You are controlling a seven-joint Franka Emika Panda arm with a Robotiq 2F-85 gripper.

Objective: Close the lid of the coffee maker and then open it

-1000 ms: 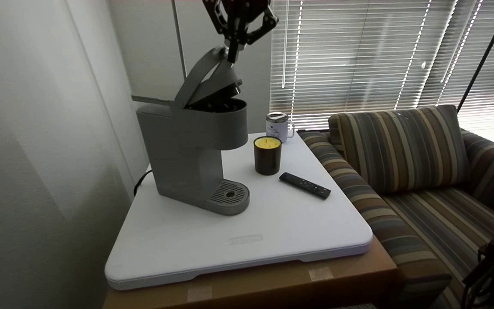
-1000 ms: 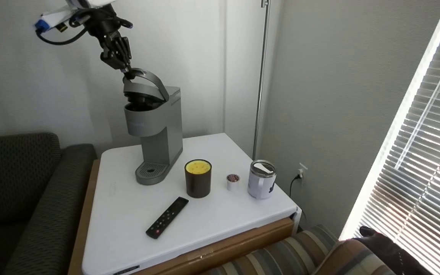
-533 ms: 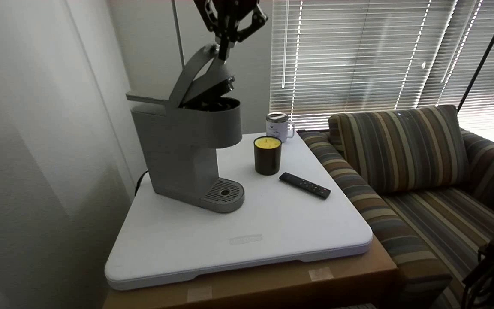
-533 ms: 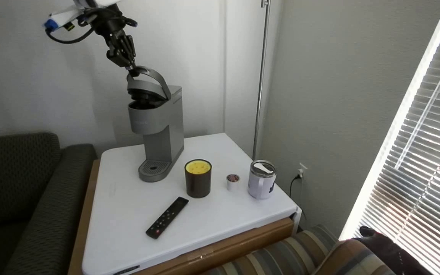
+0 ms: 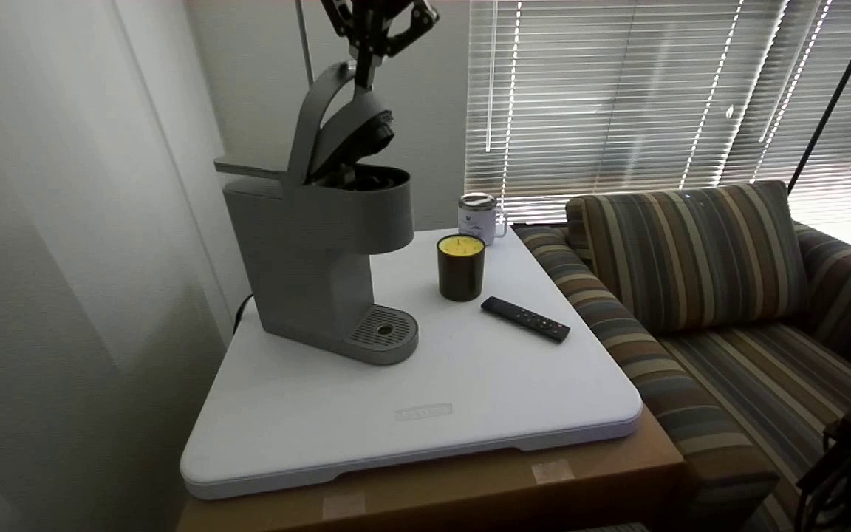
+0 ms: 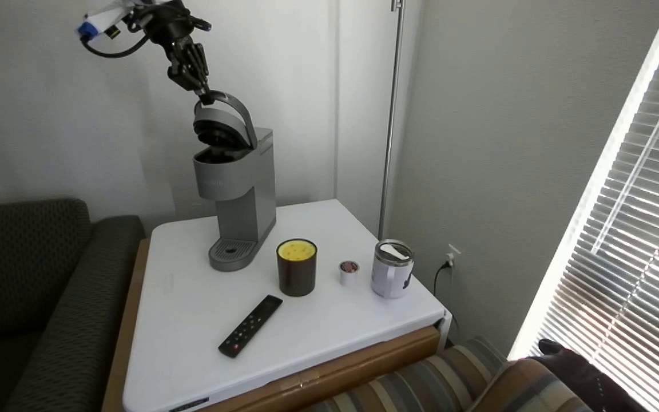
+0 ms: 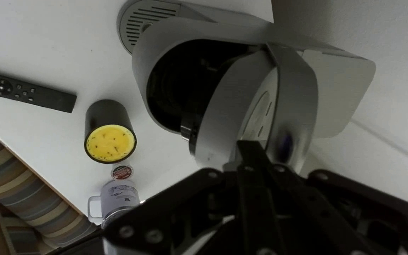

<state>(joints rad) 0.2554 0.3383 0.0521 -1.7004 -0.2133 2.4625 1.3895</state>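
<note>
The grey coffee maker (image 5: 307, 251) stands on the white table in both exterior views (image 6: 264, 189). Its lid (image 5: 348, 122) is part-way open, tilted up and back on its hinge, with the dark underside and brew opening showing; it also shows in the wrist view (image 7: 221, 113). A grey arched handle (image 7: 296, 106) rises over the lid. My gripper (image 5: 364, 77) has its fingers together. The fingertips sit in the gap between lid and handle, against the handle near its top, also in the wrist view (image 7: 253, 154). Nothing shows pinched between them.
A dark jar with yellow top (image 6: 297, 269), a black remote (image 6: 250, 326), a small pod (image 6: 349, 273) and a lidded mug (image 6: 391, 269) stand on the white table (image 5: 411, 443). A wall (image 5: 100, 222) is behind the machine; a striped sofa (image 5: 684, 258) borders the table.
My gripper has moved up and back towards the machine's rear. The lid and handle have tilted further open with it. The coffee maker has slid slightly backward on the table.
</note>
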